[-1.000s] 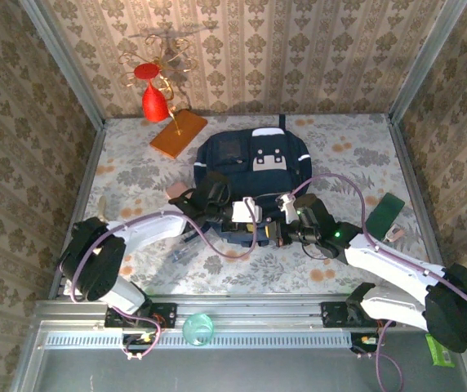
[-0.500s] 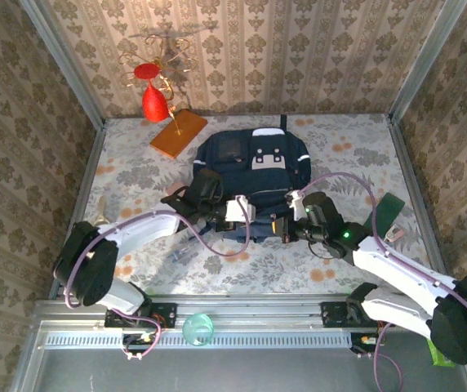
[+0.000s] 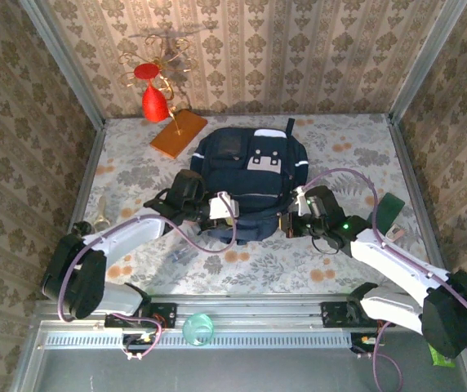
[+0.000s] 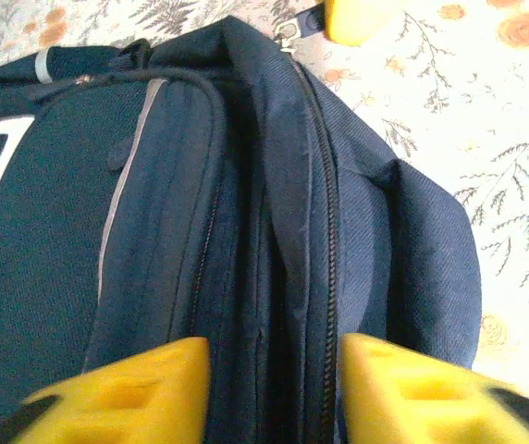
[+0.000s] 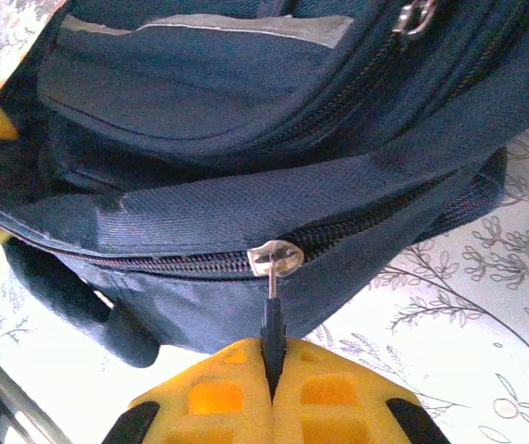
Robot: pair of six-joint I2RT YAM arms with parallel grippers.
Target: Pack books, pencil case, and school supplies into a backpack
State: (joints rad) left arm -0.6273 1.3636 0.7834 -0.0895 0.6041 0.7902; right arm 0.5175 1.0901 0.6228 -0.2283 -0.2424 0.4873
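Unzipping step, by my reading: backpack (image 3: 250,175) lies mid-table, green book (image 3: 388,211) near its right side, unpacked. Right gripper (image 5: 272,356) jaws pinched on zipper pull (image 5: 274,259). Left gripper (image 4: 274,370) jaws apart astride zipper ridge, no evident pinch. Next: brace fabric, draw slider along track.

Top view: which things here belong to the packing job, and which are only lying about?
For the job:
- backpack
- zipper pull, pinched by the right claw
- green book
- small clear piece

Lying about:
- orange slab
- red vase
- teal cup
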